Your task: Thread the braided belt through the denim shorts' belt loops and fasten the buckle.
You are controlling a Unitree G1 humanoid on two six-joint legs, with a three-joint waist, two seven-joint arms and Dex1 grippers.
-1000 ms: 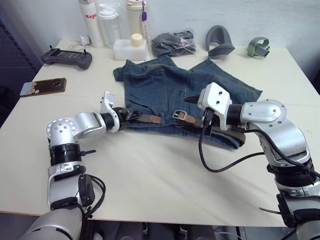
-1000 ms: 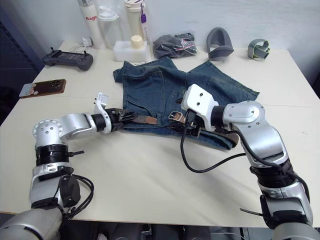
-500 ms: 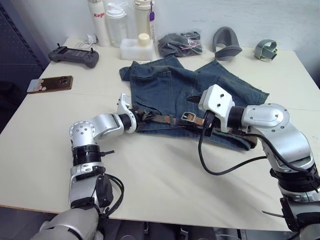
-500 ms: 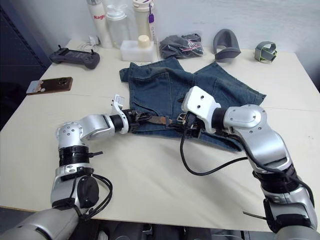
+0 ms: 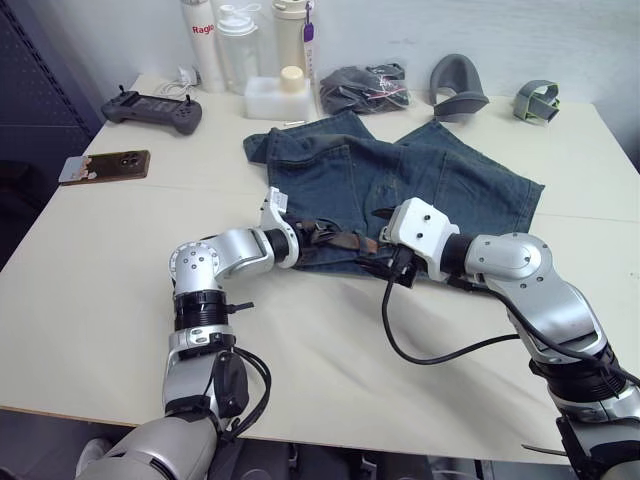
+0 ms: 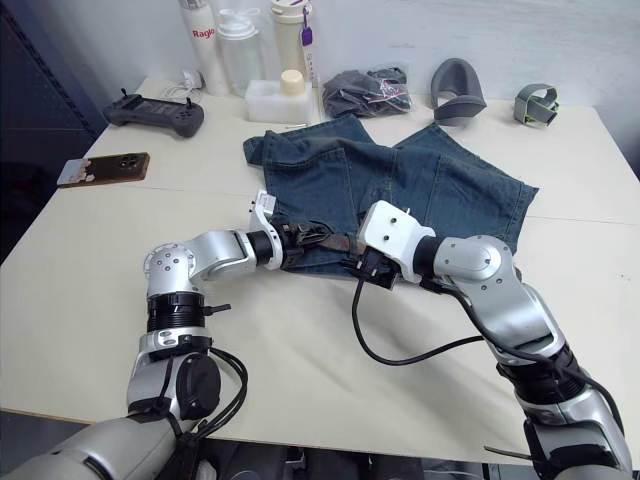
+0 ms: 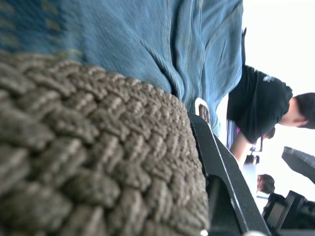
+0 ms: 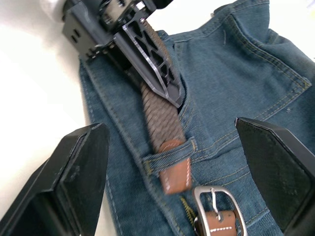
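Note:
The denim shorts [image 5: 420,180] lie flat on the table, waistband toward me. The braided belt [image 8: 162,120] runs along the waistband. Its tan tip [image 8: 177,177] sits under one of the belt loops [image 8: 165,156], and the silver buckle [image 8: 212,202] lies just past that tip. My left gripper [image 5: 305,235] is at the waistband's left part, shut on the belt, and the weave [image 7: 98,147] looms close in the left wrist view. My right gripper [image 8: 170,127] hovers over the tip and buckle, open, with nothing held.
Along the table's far edge stand bottles [image 5: 245,40], a white container [image 5: 282,95], a dark grey bundled cloth [image 5: 365,88] and grey parts [image 5: 460,88]. A controller [image 5: 150,108] and a phone [image 5: 105,165] lie far left. A black cable [image 5: 440,350] loops off my right wrist. A person [image 7: 261,103] stands beyond.
The camera has shifted. Along the waistband the two grippers have drawn closer: the left has slid right with the belt, and the right has stayed nearly in place over the buckle.

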